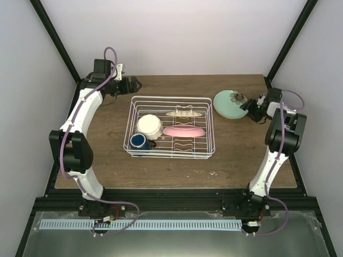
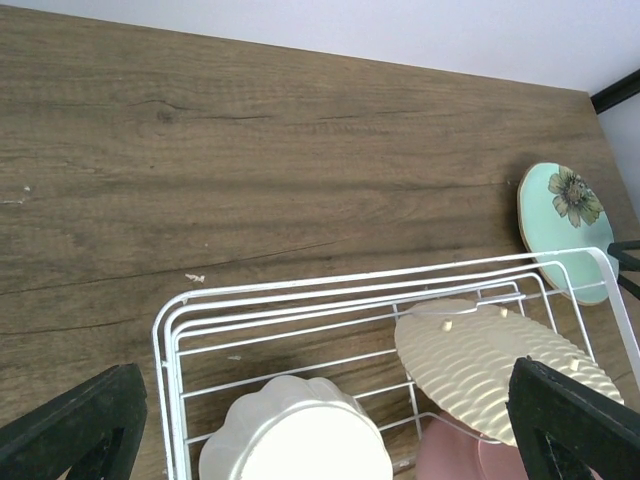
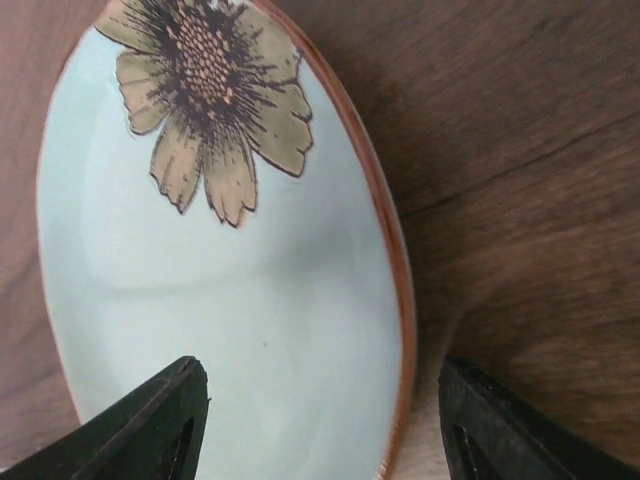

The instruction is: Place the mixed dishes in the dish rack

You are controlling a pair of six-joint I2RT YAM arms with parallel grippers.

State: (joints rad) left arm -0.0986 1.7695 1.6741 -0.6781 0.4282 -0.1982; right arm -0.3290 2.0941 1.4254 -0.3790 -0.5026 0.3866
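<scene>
The white wire dish rack (image 1: pixel 170 97) stands mid-table. In it are a cream-white bowl (image 1: pixel 149 126) upside down, a dark blue mug (image 1: pixel 138 141), a pink plate (image 1: pixel 184 130) and a cream ribbed plate (image 1: pixel 185 113) on edge. A pale green plate (image 1: pixel 228 104) with a flower print lies on the table right of the rack. My right gripper (image 1: pixel 250 106) is open at its right edge. In the right wrist view the brown rim of the green plate (image 3: pixel 230 300) runs between my fingertips (image 3: pixel 150 425), untouched. My left gripper (image 1: pixel 134 84) hangs wide open above the rack's back left corner (image 2: pixel 175 320), over the bowl (image 2: pixel 300 440).
The wooden table (image 1: pixel 171 171) carries a few small crumbs (image 2: pixel 195 277). Black frame posts (image 1: pixel 53 37) rise at the back corners, with white walls behind. The green plate (image 2: pixel 565 225) sits just outside the rack's far right corner.
</scene>
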